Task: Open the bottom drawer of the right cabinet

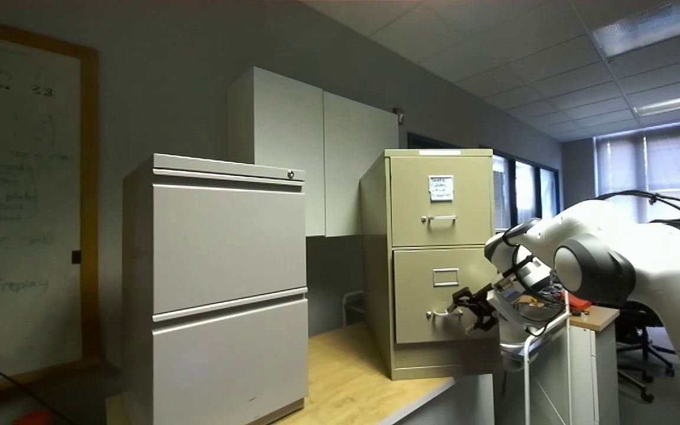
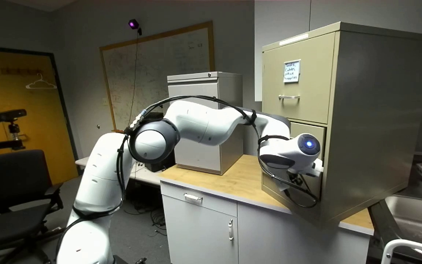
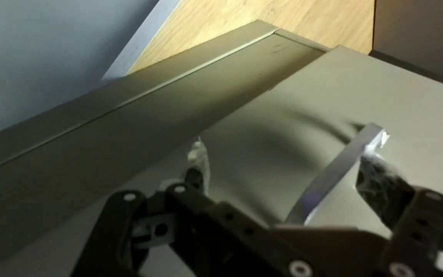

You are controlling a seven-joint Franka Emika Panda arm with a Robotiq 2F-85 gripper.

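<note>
Bottom drawer (image 1: pixel 434 299) is set low in the tan cabinet (image 1: pixel 376 248), front slightly proud of the base (image 1: pixel 422 357). Gripper (image 3: pixel 285 150) is spread wide, nothing held; handle (image 3: pixel 333 173) is framed between the fingertips (image 3: pixel 379 181), nearer one; contact unclear. Handle should be centred, pinched, then pulled straight out. Edge of counter (image 2: pixel 225 183) is overhung by cabinet corner; white tube frame (image 1: pixel 527 383) should be avoided.

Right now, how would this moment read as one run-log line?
gripper: open, at handle; contact: unclear; grip: none yet; bottom drawer: not wide open; next: probably grip, pull
</note>
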